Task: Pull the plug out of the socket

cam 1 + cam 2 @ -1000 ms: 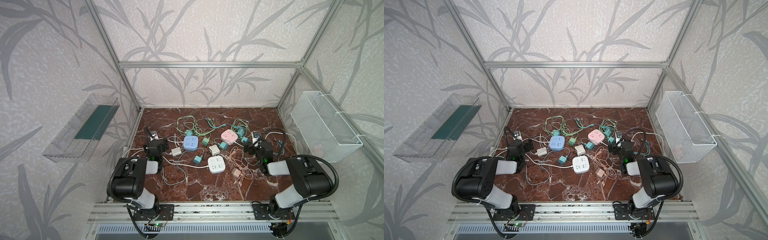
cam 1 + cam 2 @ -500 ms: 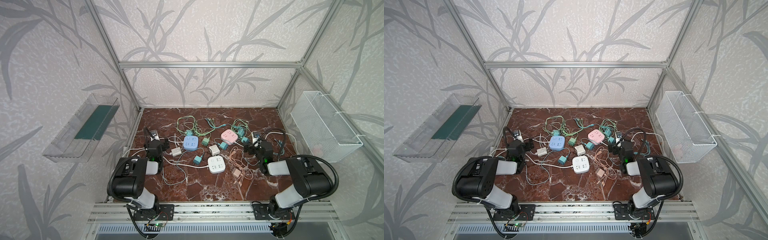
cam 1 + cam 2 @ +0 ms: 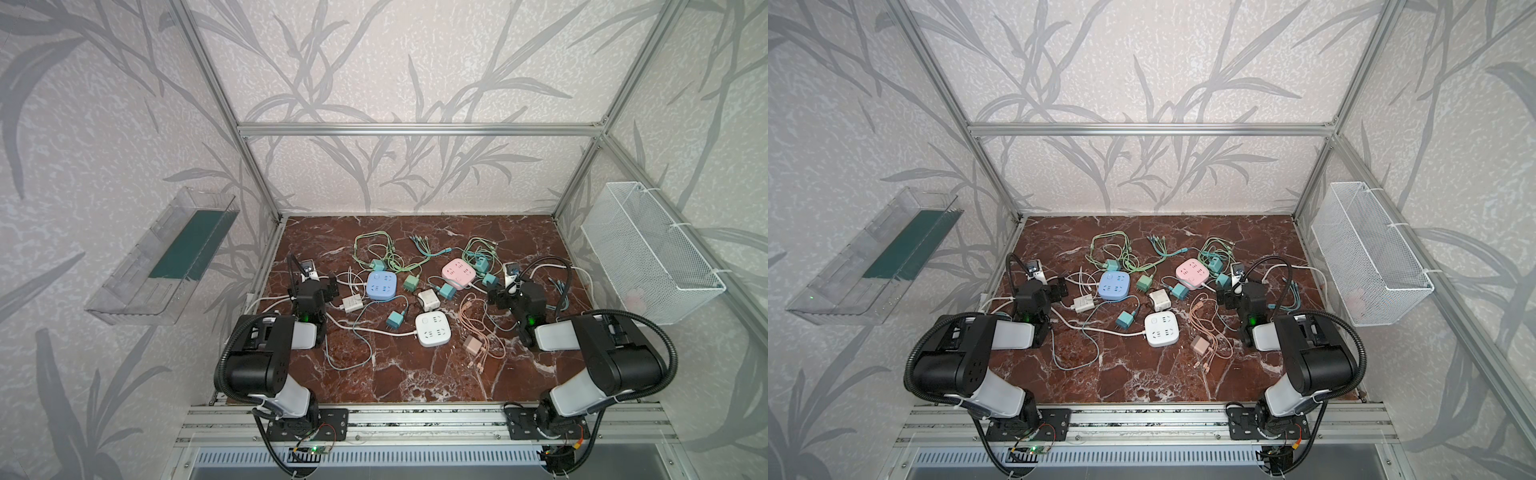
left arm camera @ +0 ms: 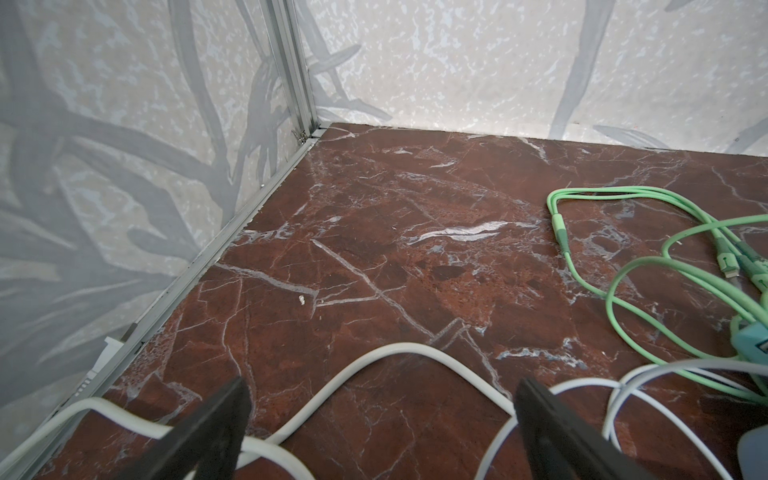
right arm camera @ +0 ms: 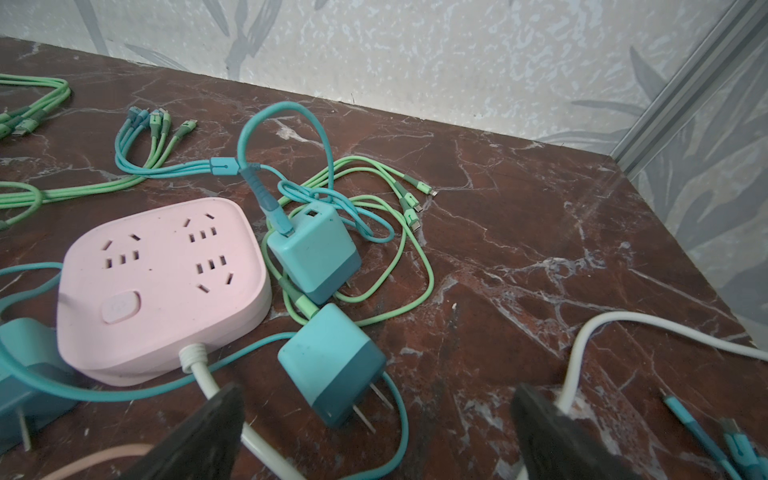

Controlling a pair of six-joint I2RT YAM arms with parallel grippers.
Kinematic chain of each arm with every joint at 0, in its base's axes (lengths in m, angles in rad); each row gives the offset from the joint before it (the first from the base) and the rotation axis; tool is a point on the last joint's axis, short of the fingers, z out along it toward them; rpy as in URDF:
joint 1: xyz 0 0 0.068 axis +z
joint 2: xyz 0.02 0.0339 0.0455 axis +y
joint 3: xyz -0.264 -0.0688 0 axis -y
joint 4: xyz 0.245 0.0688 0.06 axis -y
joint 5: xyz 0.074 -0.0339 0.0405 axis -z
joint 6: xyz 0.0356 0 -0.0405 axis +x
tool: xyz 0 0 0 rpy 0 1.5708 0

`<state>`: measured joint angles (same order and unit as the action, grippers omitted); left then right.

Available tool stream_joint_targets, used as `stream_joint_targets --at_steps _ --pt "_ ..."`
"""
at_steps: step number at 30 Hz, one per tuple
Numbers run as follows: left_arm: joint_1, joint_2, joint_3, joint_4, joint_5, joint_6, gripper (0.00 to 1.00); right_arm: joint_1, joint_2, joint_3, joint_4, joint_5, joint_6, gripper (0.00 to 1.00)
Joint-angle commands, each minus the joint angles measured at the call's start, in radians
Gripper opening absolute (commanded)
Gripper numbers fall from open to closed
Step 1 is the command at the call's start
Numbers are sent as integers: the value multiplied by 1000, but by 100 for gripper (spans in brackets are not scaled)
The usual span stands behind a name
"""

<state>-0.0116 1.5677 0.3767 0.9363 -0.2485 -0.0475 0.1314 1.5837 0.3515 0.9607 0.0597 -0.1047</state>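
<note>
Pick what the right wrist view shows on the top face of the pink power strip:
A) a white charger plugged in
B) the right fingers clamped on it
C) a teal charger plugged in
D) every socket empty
D: the pink power strip has all its top sockets bare, and the nearest teal charger lies loose beside it with its prongs exposed.
</note>
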Motion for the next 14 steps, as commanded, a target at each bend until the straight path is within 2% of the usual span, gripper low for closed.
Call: stream_joint_targets --at_steps 1,14 --pt "3 6 -5 30 5 8 99 -3 5 14 38 6 3 99" --pt "3 6 -5 28 6 8 99 -6 4 17 33 0 5 99"
